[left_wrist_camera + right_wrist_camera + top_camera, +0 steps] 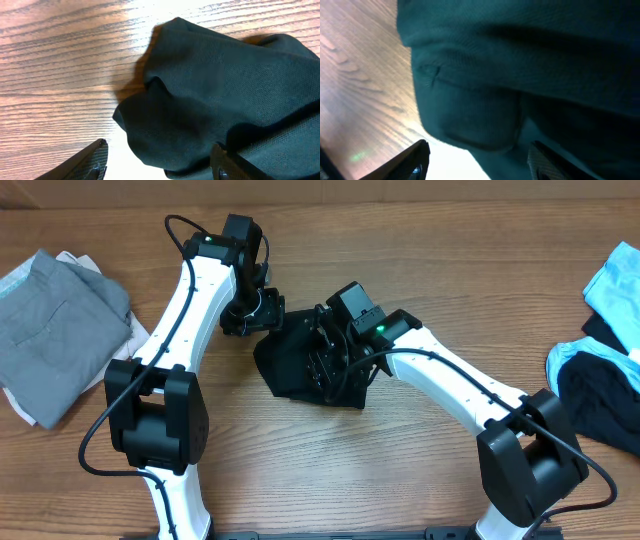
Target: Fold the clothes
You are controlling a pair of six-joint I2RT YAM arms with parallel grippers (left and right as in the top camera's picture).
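Observation:
A black garment lies bunched in a small heap on the wooden table, mid-table. My left gripper is at its upper left edge; in the left wrist view the fingers are spread wide with black fabric between them. My right gripper is above the heap's right part; its fingers are also spread, with a dark fold between them. No logo lettering shows.
A folded grey garment lies on white cloth at the far left. Light blue and black clothes are piled at the right edge. Bare wooden table lies in front.

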